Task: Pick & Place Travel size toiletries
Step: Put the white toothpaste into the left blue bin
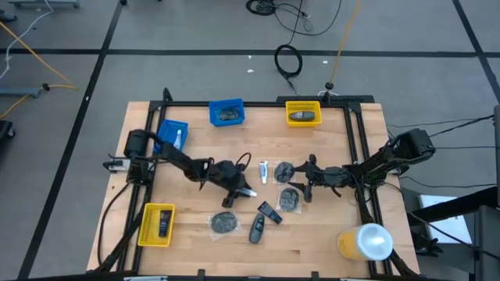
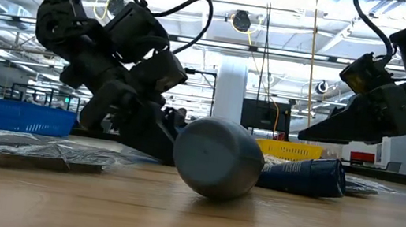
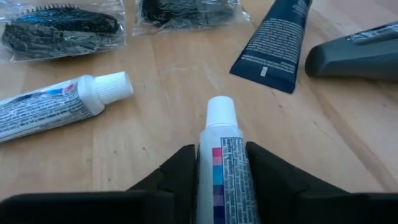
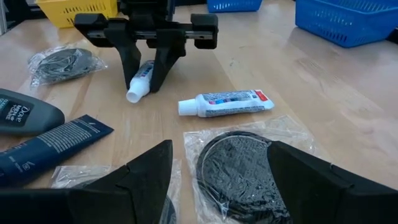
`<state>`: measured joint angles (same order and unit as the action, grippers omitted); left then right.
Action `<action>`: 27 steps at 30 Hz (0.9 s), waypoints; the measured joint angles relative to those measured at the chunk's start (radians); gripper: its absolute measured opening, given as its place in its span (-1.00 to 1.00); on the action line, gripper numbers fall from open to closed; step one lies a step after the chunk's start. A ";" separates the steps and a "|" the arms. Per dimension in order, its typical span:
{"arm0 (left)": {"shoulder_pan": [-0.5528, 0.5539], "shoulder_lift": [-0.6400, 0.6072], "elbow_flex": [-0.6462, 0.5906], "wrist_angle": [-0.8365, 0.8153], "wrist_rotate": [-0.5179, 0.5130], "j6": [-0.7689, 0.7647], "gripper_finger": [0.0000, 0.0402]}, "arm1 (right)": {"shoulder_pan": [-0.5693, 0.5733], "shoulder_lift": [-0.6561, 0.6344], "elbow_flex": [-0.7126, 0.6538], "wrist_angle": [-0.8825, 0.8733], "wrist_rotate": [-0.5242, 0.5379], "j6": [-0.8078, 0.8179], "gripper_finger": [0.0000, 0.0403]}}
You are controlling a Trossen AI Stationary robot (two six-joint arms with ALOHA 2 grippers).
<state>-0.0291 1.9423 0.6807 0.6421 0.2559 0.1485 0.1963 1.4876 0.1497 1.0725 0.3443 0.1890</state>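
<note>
1. We have the left gripper (image 3: 221,168) closed around a small toothpaste tube (image 3: 225,162) at mid-table, fingers pinching its body below the white cap, which points at the wood.
2. We judge the tube light, soft-walled and a little slick; gripping the firmer part near the cap shoulder should keep it from squashing or sliding.
3. A second toothpaste tube (image 4: 227,104) lies loose just beside it.
4. The right gripper (image 4: 217,171) hangs with jaws spread over a bagged round dark pad (image 4: 239,168), holding nothing.
5. The blue bin (image 1: 226,112) at the far edge holds a dark bagged item; the far yellow bin (image 1: 303,114) a dark oblong piece; the near yellow bin (image 1: 156,225) another.
</note>
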 joint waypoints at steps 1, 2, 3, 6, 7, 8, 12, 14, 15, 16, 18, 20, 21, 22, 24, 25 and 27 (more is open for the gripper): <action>-0.003 0.000 0.000 0.009 -0.016 -0.016 -0.42 | 0.000 0.000 0.000 0.000 0.000 0.000 0.26; -0.006 0.000 0.000 0.017 -0.033 -0.038 -0.47 | 0.000 0.000 0.000 0.000 0.000 0.000 0.26; -0.008 0.000 0.000 0.024 -0.050 -0.063 -0.51 | 0.000 0.000 0.000 0.000 0.000 0.001 0.26; -0.009 0.001 -0.001 0.045 -0.085 -0.147 -0.61 | 0.000 0.000 0.000 0.000 0.000 0.001 0.26; -0.009 0.001 -0.001 0.052 -0.104 -0.173 -0.64 | 0.000 0.000 0.000 0.000 0.001 0.000 0.26; -0.008 0.002 -0.001 0.060 -0.125 -0.198 -0.67 | 0.000 0.000 0.000 0.000 0.001 0.000 0.26; -0.008 -0.013 -0.002 0.055 -0.238 -0.271 -0.75 | 0.000 0.000 0.000 -0.001 0.002 -0.002 0.26; -0.011 -0.033 -0.004 0.030 -0.280 -0.301 -0.79 | 0.000 0.000 0.000 -0.001 0.002 -0.001 0.26; -0.012 -0.042 -0.003 0.024 -0.300 -0.313 -0.80 | 0.000 0.000 0.000 -0.002 0.002 0.000 0.26; -0.015 -0.054 -0.001 0.011 -0.325 -0.321 -0.81 | 0.000 0.000 0.000 -0.007 0.004 0.000 0.26; -0.024 -0.089 -0.003 -0.060 -0.399 -0.344 -0.81 | 0.000 0.000 -0.001 -0.010 0.022 0.001 0.26; -0.039 -0.131 -0.003 -0.116 -0.497 -0.368 -0.80 | 0.000 0.000 0.000 -0.021 0.025 0.004 0.26; -0.047 -0.160 -0.002 -0.155 -0.550 -0.376 -0.80 | 0.000 0.000 -0.001 -0.024 0.026 0.005 0.26; -0.057 -0.191 -0.002 -0.199 -0.608 -0.388 -0.80 | 0.000 0.000 -0.001 -0.026 0.026 0.005 0.26; -0.080 -0.251 -0.002 -0.294 -0.722 -0.410 -0.80 | 0.000 0.000 -0.001 -0.026 0.026 0.006 0.26; -0.092 -0.287 -0.002 -0.359 -0.779 -0.424 -0.80 | 0.000 0.000 -0.001 -0.026 0.026 0.008 0.26; -0.115 -0.358 -0.002 -0.489 -0.893 -0.464 -0.80 | 0.000 0.000 -0.001 -0.026 0.026 0.008 0.26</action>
<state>-0.1437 1.5844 0.6792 0.1526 -0.6371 -0.3152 0.1959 1.4876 0.1490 1.0462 0.3698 0.1967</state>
